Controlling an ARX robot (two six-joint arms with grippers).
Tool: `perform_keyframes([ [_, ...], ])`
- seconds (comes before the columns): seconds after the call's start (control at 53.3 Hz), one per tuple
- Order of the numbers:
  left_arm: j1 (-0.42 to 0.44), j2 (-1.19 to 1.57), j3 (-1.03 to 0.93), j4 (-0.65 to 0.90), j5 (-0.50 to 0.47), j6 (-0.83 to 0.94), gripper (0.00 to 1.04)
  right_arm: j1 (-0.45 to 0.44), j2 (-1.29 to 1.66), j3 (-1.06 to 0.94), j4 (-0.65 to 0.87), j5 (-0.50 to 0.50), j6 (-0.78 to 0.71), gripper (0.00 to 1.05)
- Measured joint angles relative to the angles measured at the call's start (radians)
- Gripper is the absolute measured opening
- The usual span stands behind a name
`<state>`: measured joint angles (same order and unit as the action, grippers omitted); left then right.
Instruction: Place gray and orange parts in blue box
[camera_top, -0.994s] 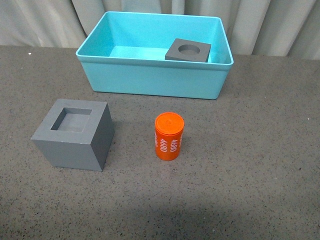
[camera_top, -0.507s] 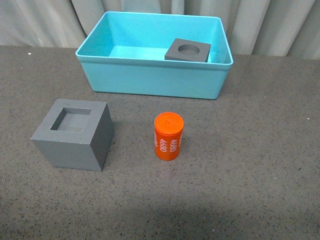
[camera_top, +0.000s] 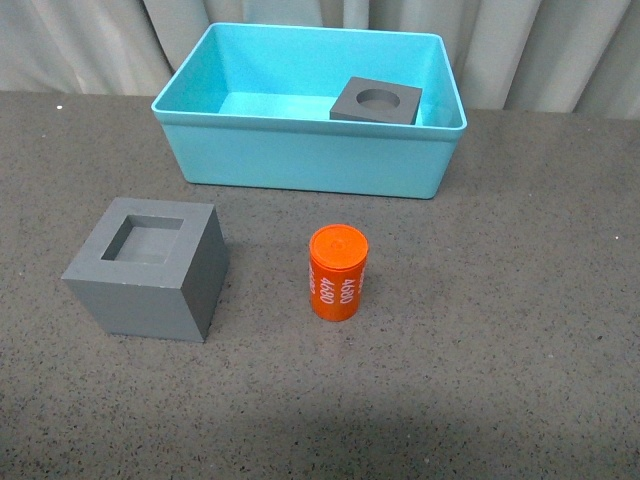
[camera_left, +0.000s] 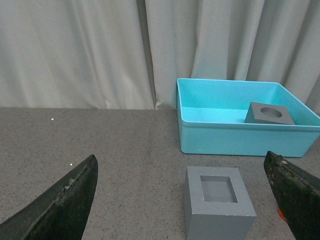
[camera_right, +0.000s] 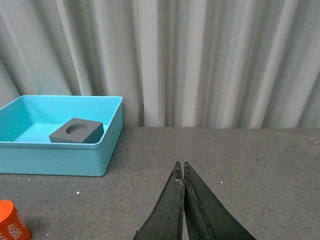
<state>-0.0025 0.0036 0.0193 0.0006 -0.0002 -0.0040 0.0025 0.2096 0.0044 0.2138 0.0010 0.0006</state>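
Turquoise plastic, the blue box (camera_top: 300, 160) holds the round-holed gray cube (camera_top: 376, 102) at its right end. In front of the box, on the worktop (camera_top: 500, 300), stand the square-holed gray cube (camera_top: 150, 270) and the orange cylinder (camera_top: 338, 272). The left jaws spread wide; the right jaws are pressed together, empty.

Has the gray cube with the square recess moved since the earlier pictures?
No. The gray cube keeps the same gap to the blue box and the orange cylinder.

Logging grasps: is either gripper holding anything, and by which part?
Nothing is held: the left gripper stands open and empty, the right gripper shut on nothing.
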Motion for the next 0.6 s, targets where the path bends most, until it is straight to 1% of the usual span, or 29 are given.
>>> perform_keyframes([
  [0.131,0.0,0.0,0.0,0.0,0.0,0.0,0.98,0.0,-0.047,0.0,-0.047,0.0,0.0,0.0],
  [0.169,0.0,0.0,0.0,0.0,0.0,0.0,0.98,0.0,-0.114,0.001,-0.142,-0.001,0.0,0.0],
  [0.225,0.0,0.0,0.0,0.0,-0.002,0.0,0.98,0.0,-0.17,0.001,-0.203,-0.003,0.0,0.0],
  [0.394,0.0,0.0,0.0,0.0,0.0,0.0,0.98,0.0,-0.204,0.001,-0.212,-0.003,-0.002,0.01],
  [0.45,0.0,0.0,0.0,0.0,0.0,0.0,0.98,0.0,-0.204,0.001,-0.212,-0.003,-0.001,0.08],
  [0.488,-0.001,0.002,0.001,-0.002,-0.008,-0.001,0.98,0.0,-0.204,0.001,-0.212,-0.003,-0.001,0.16],
  [0.525,-0.042,0.061,0.04,-0.108,-0.141,-0.057,0.98,0.0,-0.205,0.001,-0.212,-0.003,-0.001,0.24],
  [0.563,-0.06,0.164,0.083,-0.172,-0.237,-0.099,0.98,0.0,-0.205,0.001,-0.212,-0.003,-0.001,0.3],
  [0.6,-0.053,0.25,0.106,-0.173,-0.256,-0.141,0.98,0.0,-0.206,0.001,-0.212,-0.002,-0.001,0.37],
])
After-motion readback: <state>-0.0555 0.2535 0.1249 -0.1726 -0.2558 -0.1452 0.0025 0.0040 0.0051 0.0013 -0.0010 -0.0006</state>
